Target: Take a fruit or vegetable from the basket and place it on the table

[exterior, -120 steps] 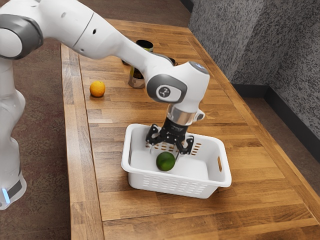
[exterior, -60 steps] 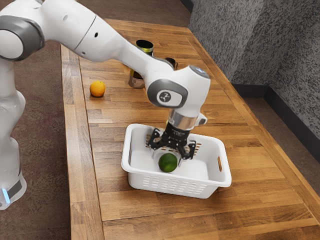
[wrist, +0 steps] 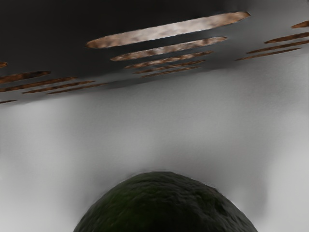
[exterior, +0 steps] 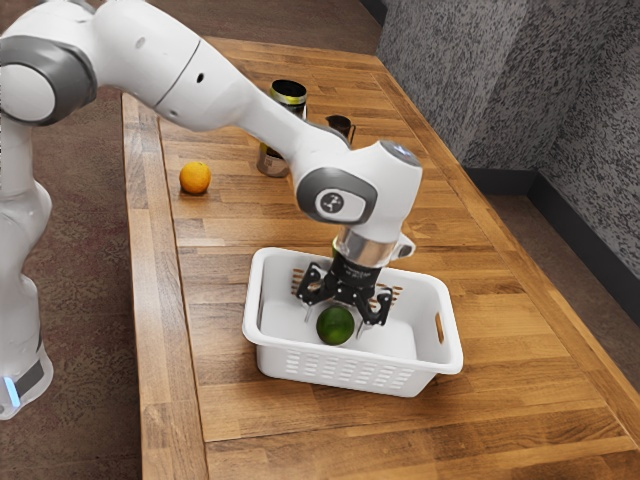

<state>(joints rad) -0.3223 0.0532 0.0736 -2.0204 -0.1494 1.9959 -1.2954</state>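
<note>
The jaws are spread wide apart. In the exterior view, the round green fruit (exterior: 335, 326) sits in the white basket (exterior: 300, 350), at 6 o'clock from the jaws, between their tips.

In the exterior view, the white arm (exterior: 205, 85) rises along the left edge, then slopes down from the upper left to the grey-capped wrist (exterior: 350, 200), just right of the frame's middle. Below it, the black end effector (exterior: 335, 325) points down, leaning slightly lower-left, its two fingers spread apart.
</note>
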